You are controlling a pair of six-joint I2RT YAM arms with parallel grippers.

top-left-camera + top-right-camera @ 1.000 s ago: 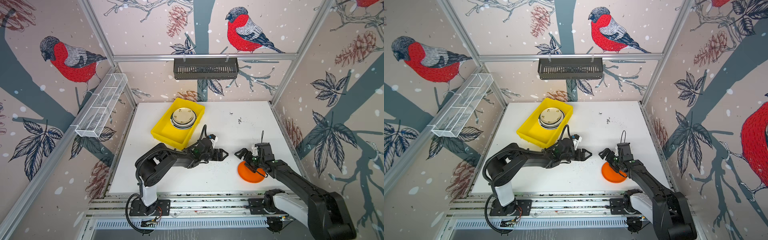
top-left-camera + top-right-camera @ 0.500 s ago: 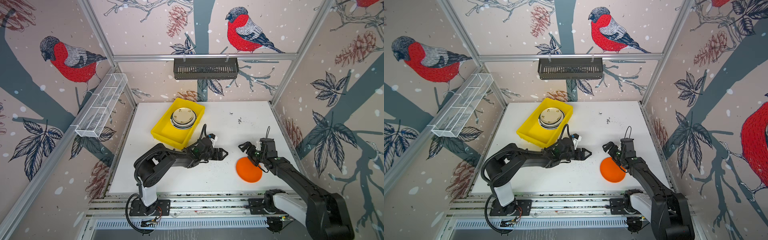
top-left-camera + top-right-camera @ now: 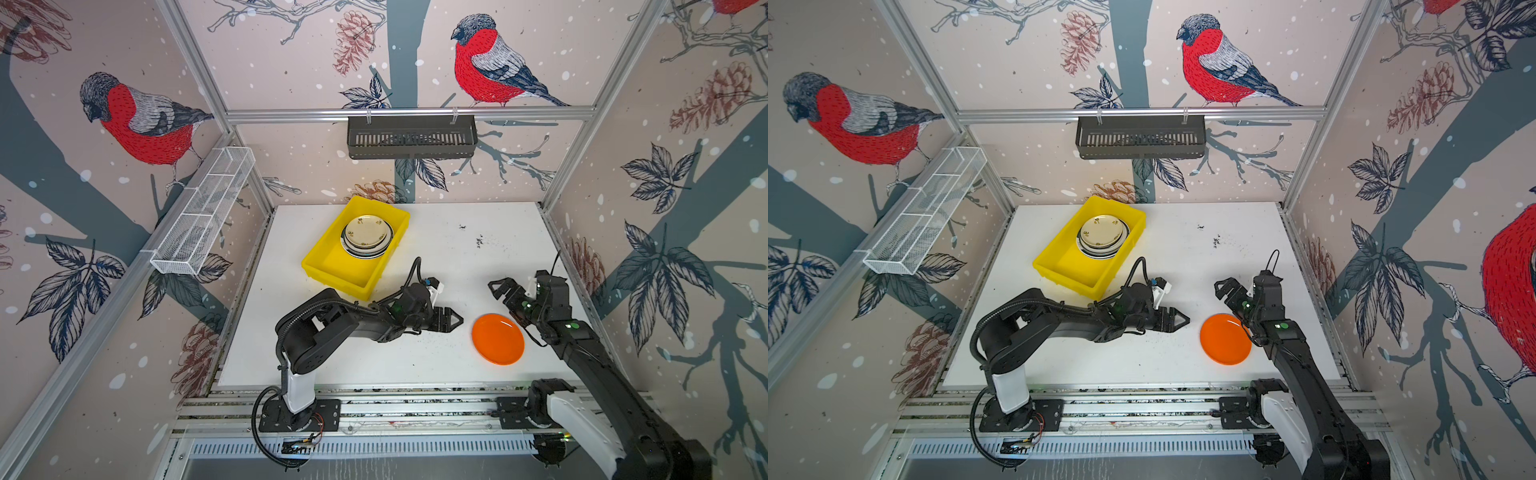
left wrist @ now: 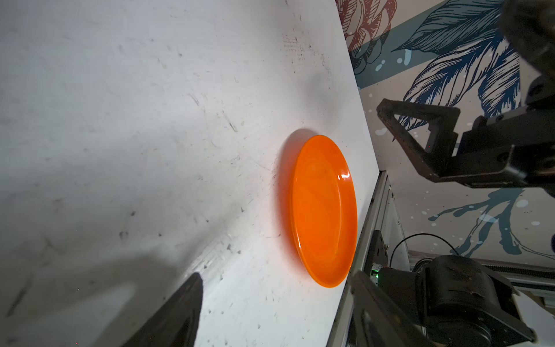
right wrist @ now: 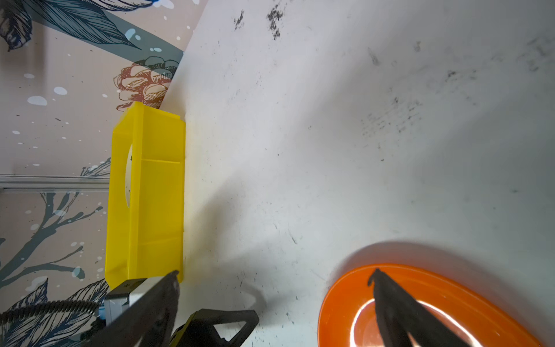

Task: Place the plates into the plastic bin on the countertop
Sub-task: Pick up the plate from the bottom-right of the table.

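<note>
Front right on the white speckled surface, a plain round orange plate lies flat, ungripped. Left fingers and right fingers stand spread, empty. Stacked plates sit in the bright yellow plastic bin.

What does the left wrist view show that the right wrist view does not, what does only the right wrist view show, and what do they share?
Only the left wrist view: the orange plate whole, lying flat near the countertop's edge, and the right arm. Only the right wrist view: the plastic bin from the side, with a sliver of a pale plate inside. Both: the orange plate and the scuffed white countertop.
</note>
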